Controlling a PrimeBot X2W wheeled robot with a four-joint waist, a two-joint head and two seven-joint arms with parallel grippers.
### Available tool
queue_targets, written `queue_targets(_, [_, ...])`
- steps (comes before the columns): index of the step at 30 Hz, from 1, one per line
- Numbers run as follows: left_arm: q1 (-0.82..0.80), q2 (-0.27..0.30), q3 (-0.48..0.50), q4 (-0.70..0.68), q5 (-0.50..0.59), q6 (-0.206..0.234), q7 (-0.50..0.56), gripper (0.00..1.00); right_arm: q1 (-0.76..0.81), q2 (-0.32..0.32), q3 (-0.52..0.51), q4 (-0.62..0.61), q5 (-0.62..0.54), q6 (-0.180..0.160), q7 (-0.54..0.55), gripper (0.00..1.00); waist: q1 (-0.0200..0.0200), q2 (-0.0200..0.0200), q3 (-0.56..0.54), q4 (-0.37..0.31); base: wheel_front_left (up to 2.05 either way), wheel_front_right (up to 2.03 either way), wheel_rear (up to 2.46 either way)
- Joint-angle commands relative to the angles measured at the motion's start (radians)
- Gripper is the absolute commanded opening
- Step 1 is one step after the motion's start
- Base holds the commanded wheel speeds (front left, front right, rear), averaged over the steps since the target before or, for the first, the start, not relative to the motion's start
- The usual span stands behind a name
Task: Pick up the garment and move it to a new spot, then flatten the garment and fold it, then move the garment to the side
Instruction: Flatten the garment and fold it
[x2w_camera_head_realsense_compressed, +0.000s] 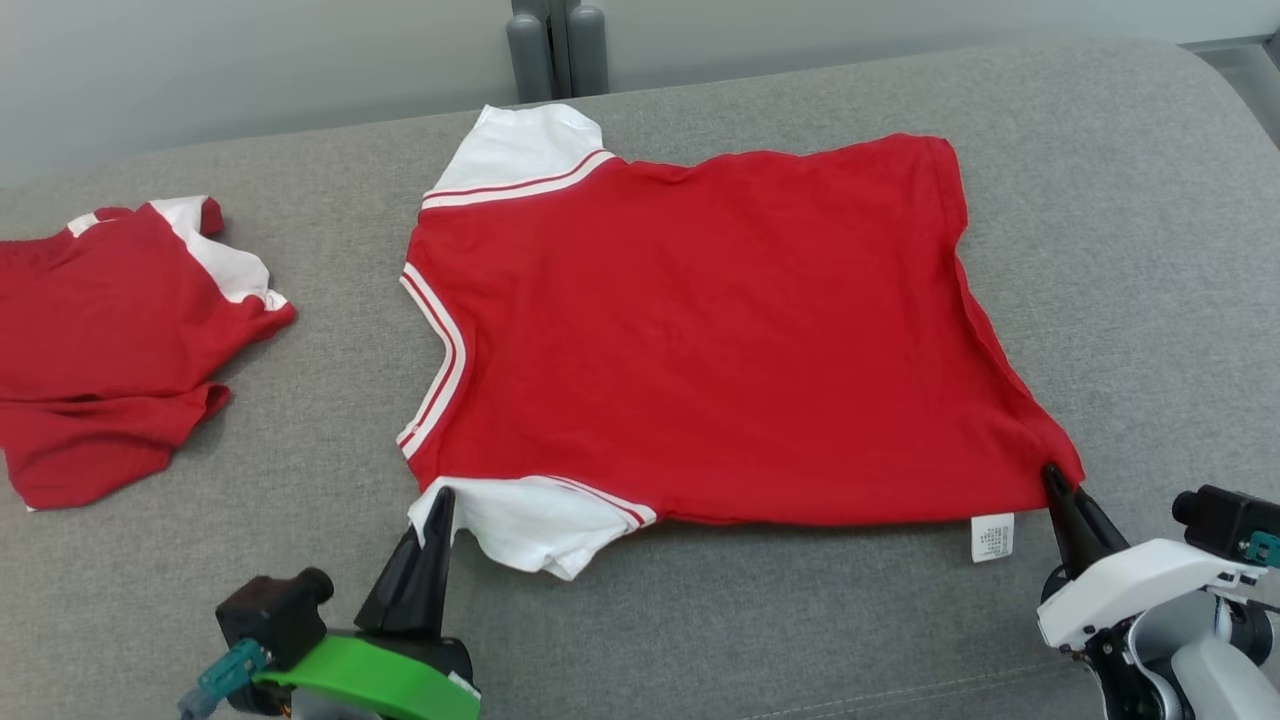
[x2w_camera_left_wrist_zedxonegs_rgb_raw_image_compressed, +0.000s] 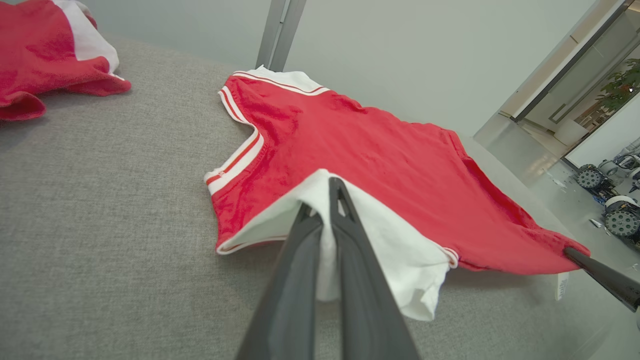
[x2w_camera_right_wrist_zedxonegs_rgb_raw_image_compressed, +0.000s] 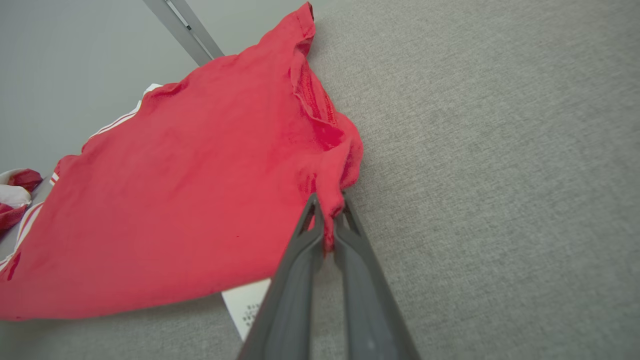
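While pinched at both near corners: garment (x2w_camera_head_realsense_compressed: 700, 330) flat, mid grey cushion (x2w_camera_head_realsense_compressed: 800, 620) | left gripper (x2w_camera_head_realsense_compressed: 444, 496) clamped tight on white sleeve (x2w_camera_head_realsense_compressed: 540, 525) | right gripper (x2w_camera_head_realsense_compressed: 1052, 474) clamped tight on red hem corner (x2w_camera_head_realsense_compressed: 1040, 445) | risk: shallow bites slipping under uneven pull; sleeve stretching, body skewing, wrinkling | second red garment (x2w_camera_head_realsense_compressed: 110, 340) well apart, left

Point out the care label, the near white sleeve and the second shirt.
care label (x2w_camera_head_realsense_compressed: 992, 537), head view, middle of the tag.
near white sleeve (x2w_camera_head_realsense_compressed: 540, 525), head view, bare white cloth.
second shirt (x2w_camera_head_realsense_compressed: 100, 340), head view, red body.
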Motion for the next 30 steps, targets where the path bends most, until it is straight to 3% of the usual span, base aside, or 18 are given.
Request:
queue_targets(1, [-0.036, 0.012, -0.001, 0.006, 0.012, -0.010, 0.008, 0.00, -0.017, 0.008, -0.012, -0.011, -0.009, -0.001, 0.015, 0.00, 0.0001, 0.0000, 0.006, -0.008, 0.00, 0.00, 0.00])
queue_targets(13, [-0.288, 0.055, -0.026, 0.146, 0.032, -0.058, 0.068, 0.00, -0.142, 0.055, -0.057, -0.040, -0.032, -0.001, 0.153, 0.00, 0.0001, 0.0000, 0.062, -0.036, 0.00, 0.00, 0.00])
queue_targets(25, [-0.539, 0.047, -0.069, 0.401, 0.012, -0.083, 0.052, 0.00, -0.334, 0.092, -0.078, 0.071, -0.072, -0.001, 0.193, 0.00, 0.0001, 0.0000, 0.116, -0.048, 0.00, 0.00, 0.00])
queue_targets(26, [-0.556, 0.048, -0.078, 0.424, 0.015, -0.083, 0.047, 0.00, -0.347, 0.092, -0.076, 0.084, -0.079, -0.001, 0.184, 0.35, 0.0001, 0.0000, 0.118, -0.048, 0.00, 0.00, 0.00])
queue_targets(27, [-0.568, 0.047, -0.087, 0.441, 0.022, -0.084, 0.039, 0.00, -0.357, 0.095, -0.074, 0.094, -0.079, -0.001, 0.175, 0.59, 0.0001, 0.0000, 0.118, -0.047, 0.00, 0.00, 0.00])
queue_targets(28, [-0.581, 0.044, -0.095, 0.462, 0.026, -0.084, 0.029, 0.40, -0.365, 0.097, -0.074, 0.107, -0.080, -0.001, 0.163, 1.00, 0.0001, 0.0000, 0.118, -0.046, 0.00, 0.00, 0.00])
queue_targets(29, [-0.588, 0.040, -0.100, 0.480, 0.025, -0.085, 0.021, 0.86, -0.370, 0.096, -0.071, 0.115, -0.082, -0.001, 0.152, 1.00, 0.0001, 0.0000, 0.116, -0.044, 0.00, 0.00, 0.00])
queue_targets(30, [-0.594, 0.036, -0.105, 0.499, 0.023, -0.085, 0.011, 1.00, -0.373, 0.095, -0.065, 0.123, -0.084, -0.001, 0.136, 1.00, 0.0001, 0.0000, 0.113, -0.043, 0.00, 0.00, 0.00])
